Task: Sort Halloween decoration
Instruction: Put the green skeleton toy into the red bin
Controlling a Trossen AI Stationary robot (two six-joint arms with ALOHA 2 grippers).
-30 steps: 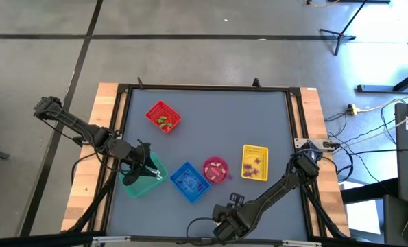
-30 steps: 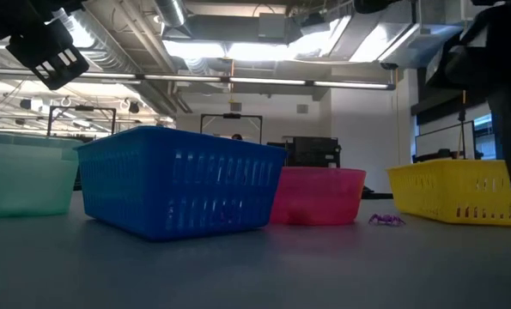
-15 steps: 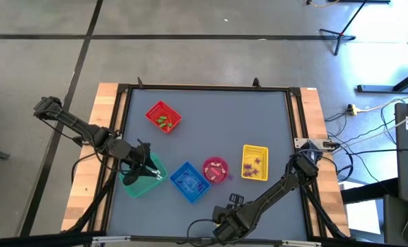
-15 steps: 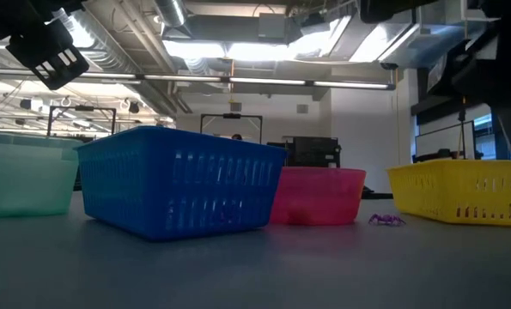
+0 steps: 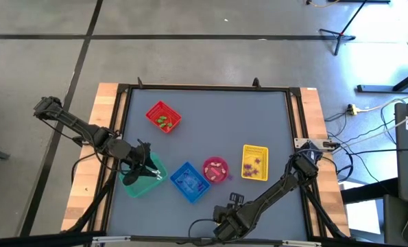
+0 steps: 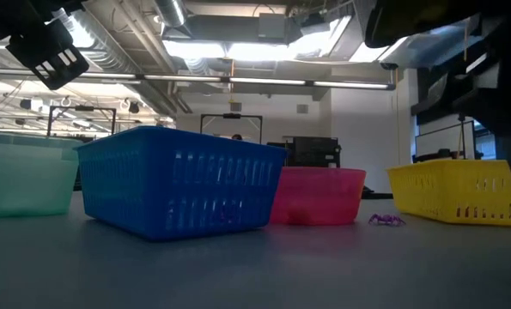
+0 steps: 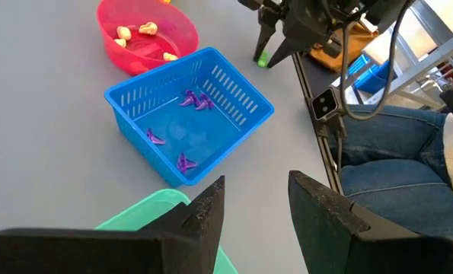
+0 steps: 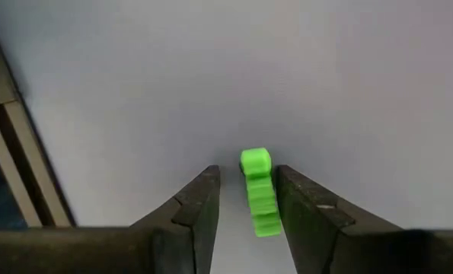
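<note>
A small green Halloween decoration lies on the grey table near its front edge. My right gripper points down over it, open, one finger on each side; I cannot tell whether a finger touches it. The left wrist view shows the same gripper and the green piece beyond the blue basket. My left gripper hangs open above the teal basket, with nothing between its fingers. A purple trinket lies on the table between the pink bowl and the yellow basket.
The red basket holds green trinkets, the blue basket purple ones, the pink bowl cream ones, and the yellow basket purple ones. A person's legs are close to the table's front edge.
</note>
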